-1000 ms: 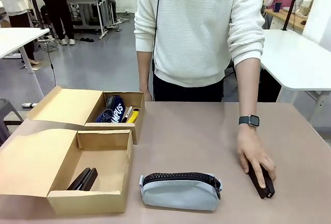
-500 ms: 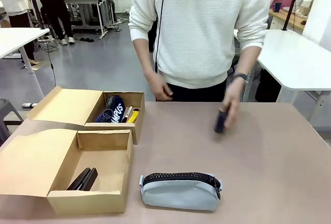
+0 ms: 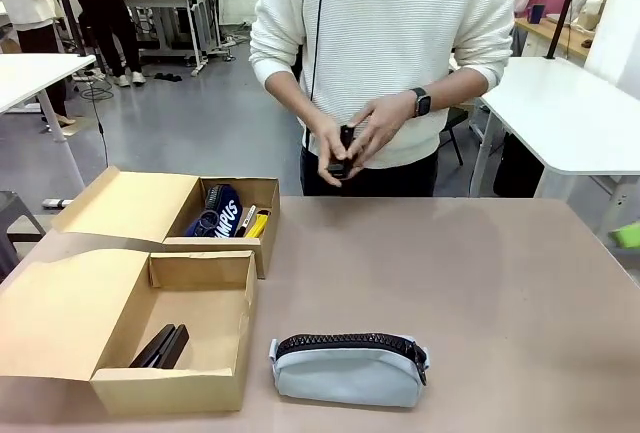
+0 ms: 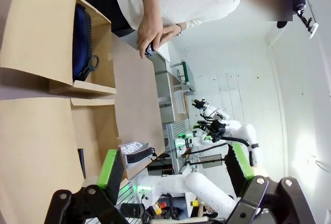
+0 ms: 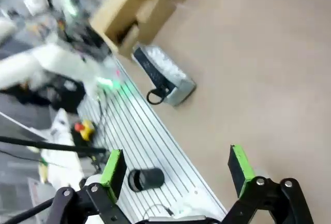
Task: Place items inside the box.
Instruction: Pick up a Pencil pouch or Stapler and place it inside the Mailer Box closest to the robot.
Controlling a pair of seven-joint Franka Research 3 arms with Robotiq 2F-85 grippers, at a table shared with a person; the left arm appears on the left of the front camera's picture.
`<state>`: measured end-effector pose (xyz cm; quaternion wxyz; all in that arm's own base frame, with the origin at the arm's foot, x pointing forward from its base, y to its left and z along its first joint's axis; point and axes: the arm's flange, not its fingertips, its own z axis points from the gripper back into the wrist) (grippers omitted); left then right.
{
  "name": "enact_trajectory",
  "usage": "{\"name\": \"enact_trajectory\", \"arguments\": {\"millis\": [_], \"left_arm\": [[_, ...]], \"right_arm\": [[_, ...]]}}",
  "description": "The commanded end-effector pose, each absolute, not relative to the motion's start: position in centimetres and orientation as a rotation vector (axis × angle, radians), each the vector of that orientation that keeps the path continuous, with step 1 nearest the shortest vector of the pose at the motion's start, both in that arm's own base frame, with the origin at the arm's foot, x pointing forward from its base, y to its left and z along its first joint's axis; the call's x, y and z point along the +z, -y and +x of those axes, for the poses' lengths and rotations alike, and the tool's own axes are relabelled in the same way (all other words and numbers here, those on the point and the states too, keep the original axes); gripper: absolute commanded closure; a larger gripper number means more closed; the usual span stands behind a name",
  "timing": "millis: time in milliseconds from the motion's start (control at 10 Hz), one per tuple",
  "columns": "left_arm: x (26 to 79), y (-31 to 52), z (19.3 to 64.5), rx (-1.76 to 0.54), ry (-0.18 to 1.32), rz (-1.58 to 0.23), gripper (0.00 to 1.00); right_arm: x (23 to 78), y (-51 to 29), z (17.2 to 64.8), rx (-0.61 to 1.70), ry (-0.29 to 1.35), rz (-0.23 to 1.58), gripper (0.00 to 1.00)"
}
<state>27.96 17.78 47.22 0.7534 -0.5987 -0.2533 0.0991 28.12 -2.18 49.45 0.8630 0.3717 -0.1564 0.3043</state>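
A person in a white knitted sweater stands at the far side of the beige worktop [image 3: 450,283], both hands [image 3: 352,136] raised in front of the body and closed around a small black object [image 3: 343,156] that is too small to identify. It is held in the air, well above the worktop.

Two open brown cardboard boxes sit at the left, touching each other. The farther cardboard box [image 3: 225,244] holds a dark blue object with white lettering [image 3: 222,211], and beside it a white marker with a black cap [image 3: 245,220] and a yellow utility knife [image 3: 259,223], the last two lying at the right of its compartment. The nearer cardboard box [image 3: 165,389] holds a black stapler [image 3: 160,346], lying flat near its front wall.

A grey-blue fabric pouch with a black zip [image 3: 348,368] lies on the worktop just beside the nearer box, outside both boxes, zip side up.

The left claw [image 4: 176,164] is held up on the near side of the boxes with its green-padded fingers spread wide and nothing between them. The right claw [image 5: 176,166] is likewise spread wide and empty, over the bare worktop and well apart from the pouch
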Motion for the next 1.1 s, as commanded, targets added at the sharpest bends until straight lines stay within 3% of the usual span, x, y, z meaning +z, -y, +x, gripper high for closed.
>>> {"name": "enact_trajectory", "arguments": {"millis": [0, 300, 500, 700, 1000], "left_arm": [[47.3, -17.7, 27.9, 0.203, 0.577, -1.323, 0.0], [47.3, -17.7, 27.9, 0.203, 0.577, -1.323, 0.0], [47.3, -17.7, 27.9, 0.203, 0.577, -1.323, 0.0], [47.3, -17.7, 27.9, 0.203, 0.577, -1.323, 0.0], [47.3, -17.7, 27.9, 0.203, 0.577, -1.323, 0.0]], "right_arm": [[48.1, -8.2, 28.1, 0.76, 0.205, 0.569, 0.0], [47.0, -21.1, 29.1, 1.044, 0.032, 0.403, 0.0], [45.6, -26.7, 28.1, 1.111, -0.003, 0.38, 0.0], [46.3, -23.7, 25.9, 1.087, 0.04, 0.41, 0.0], [43.6, -29.1, 25.9, 1.3, 0.021, 0.369, 0.0]]}}
